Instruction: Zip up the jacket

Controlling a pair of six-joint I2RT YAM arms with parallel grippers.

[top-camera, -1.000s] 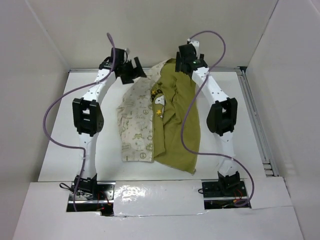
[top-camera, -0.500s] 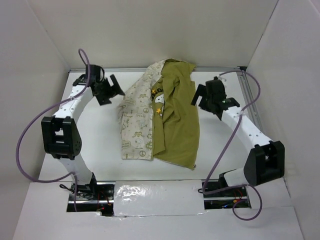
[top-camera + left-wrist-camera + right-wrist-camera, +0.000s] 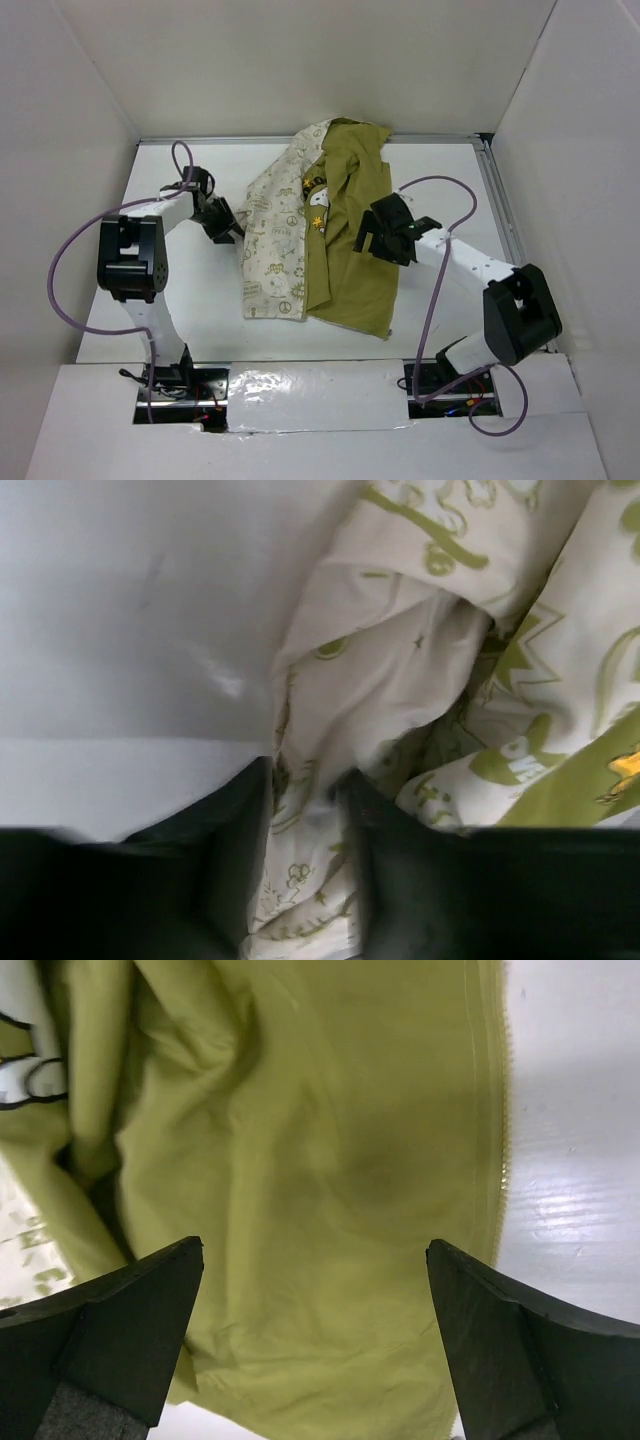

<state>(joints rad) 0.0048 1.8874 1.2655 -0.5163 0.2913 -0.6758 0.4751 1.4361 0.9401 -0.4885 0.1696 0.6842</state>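
We saw the jacket (image 3: 320,240) lying open on the white surface (image 3: 200,300), about midway between left and right, with its top end against the far edge. Its cream printed half lay on the left and the olive-green lining spread out on the right. The near hem stopped well short of the arm bases.

The left gripper (image 3: 222,222) sat at the jacket's left edge, roughly halfway along the cream half. In the left wrist view its jaws were drawn close together around the left gripper's centre (image 3: 303,785). A fold of the cream cloth (image 3: 370,680) filled the narrow gap between the two dark fingers (image 3: 235,820), so we took them to be pinching that fold. Bare surface lay to the left of the fold, and more crumpled printed cloth lay to its right.

The right gripper (image 3: 385,232) was over the right side of the olive lining, near the jacket's right edge. In the right wrist view its jaws were spread wide around the gripper's centre (image 3: 312,1255), and nothing was held between them. Smooth olive cloth (image 3: 330,1140) filled the space between the two fingers (image 3: 130,1320). The lining's stitched right edge (image 3: 488,1110) ran just inside the right-hand finger, with white surface beyond it. We could not tell whether the fingertips touched the cloth or stood just above it.
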